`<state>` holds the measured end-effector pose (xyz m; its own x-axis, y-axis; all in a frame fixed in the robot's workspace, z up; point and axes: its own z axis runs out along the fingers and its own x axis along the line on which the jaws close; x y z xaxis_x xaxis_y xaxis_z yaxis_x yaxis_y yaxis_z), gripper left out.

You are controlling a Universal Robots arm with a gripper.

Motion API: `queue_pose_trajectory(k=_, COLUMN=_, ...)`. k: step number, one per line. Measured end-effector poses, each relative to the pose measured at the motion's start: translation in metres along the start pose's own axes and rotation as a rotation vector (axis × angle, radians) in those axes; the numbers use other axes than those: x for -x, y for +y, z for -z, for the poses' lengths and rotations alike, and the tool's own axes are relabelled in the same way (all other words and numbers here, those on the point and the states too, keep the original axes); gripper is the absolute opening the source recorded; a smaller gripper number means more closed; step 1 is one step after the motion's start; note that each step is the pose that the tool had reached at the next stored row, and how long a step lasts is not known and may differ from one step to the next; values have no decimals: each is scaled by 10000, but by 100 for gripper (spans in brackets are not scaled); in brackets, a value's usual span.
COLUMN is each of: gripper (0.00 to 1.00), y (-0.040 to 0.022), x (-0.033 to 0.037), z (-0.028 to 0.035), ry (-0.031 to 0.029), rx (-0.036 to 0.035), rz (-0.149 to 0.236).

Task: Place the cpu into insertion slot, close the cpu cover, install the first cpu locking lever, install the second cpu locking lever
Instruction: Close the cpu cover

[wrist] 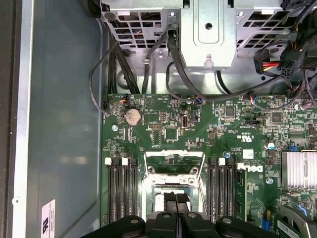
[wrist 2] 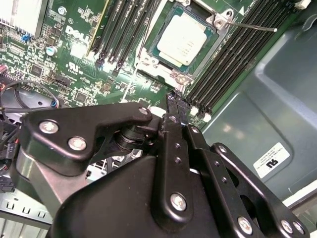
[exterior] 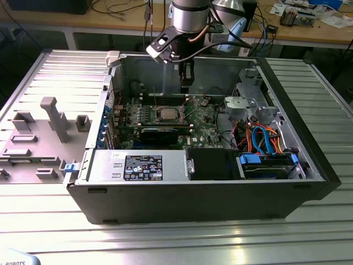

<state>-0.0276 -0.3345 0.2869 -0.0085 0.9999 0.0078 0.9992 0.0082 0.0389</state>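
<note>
Silver cpu (wrist 2: pixel 185 37) lies flat in its slot on the green board (wrist 2: pixel 74 59). The cpu cover (wrist 2: pixel 147 60) looks shut down around it, so it cannot slip.

In the exterior view the cpu sits at 7 o'clock from the gripper (exterior: pixel 186 86), inside the black case (exterior: pixel 165 201). The second wrist view gives the close look. The fingers (wrist 2: pixel 174 116) are pressed together and hold nothing, and a thin lever (wrist 2: pixel 247 25) pokes out sideways.

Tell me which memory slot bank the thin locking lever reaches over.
The bank next to the bare case wall; the locking lever crosses it. The other bank has nothing over it.
</note>
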Motion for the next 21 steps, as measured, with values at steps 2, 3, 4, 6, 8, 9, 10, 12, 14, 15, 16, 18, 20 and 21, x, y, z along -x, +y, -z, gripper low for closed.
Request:
queue_pose_trajectory(k=2, gripper=12, y=10, x=0, z=-1, ry=0, rx=0, rz=1)
queue_pose_trajectory(k=3, gripper=12, y=19, x=0, z=-1, ry=0, rx=0, rz=1)
queue_pose_trajectory(k=4, gripper=12, y=25, x=0, z=-2, ry=0, rx=0, rz=0)
queue_pose_trajectory(k=6, gripper=12, y=41, x=0, z=-3, ry=0, rx=0, rz=1)
queue_pose_trajectory(k=8, gripper=12, y=59, x=1, z=-4, ry=-1, rx=0, rz=0)
queue_pose_trajectory(k=9, gripper=12, y=65, x=1, z=-5, ry=0, rx=0, rz=0)
queue_pose_trajectory(k=10, gripper=12, y=70, x=1, z=-5, ry=-1, rx=0, rz=0)
queue_pose_trajectory(k=12, gripper=12, y=78, x=1, z=-6, ry=0, rx=0, rz=0)
queue_pose_trajectory(k=14, gripper=12, y=81, x=1, z=-6, ry=-1, rx=0, rz=-1)
queue_pose_trajectory(k=15, gripper=12, y=83, x=1, z=-6, ry=0, rx=0, rz=0)
queue_pose_trajectory(k=16, gripper=12, y=83, x=1, z=-6, ry=0, rx=0, rz=0)
queue_pose_trajectory(k=18, gripper=12, y=84, x=1, z=-6, ry=-1, rx=0, rz=1)
queue_pose_trajectory(k=20, gripper=12, y=85, x=1, z=-6, ry=0, rx=0, rz=1)
queue_pose_trajectory(k=21, gripper=12, y=86, x=1, z=-6, ry=0, rx=0, rz=0)
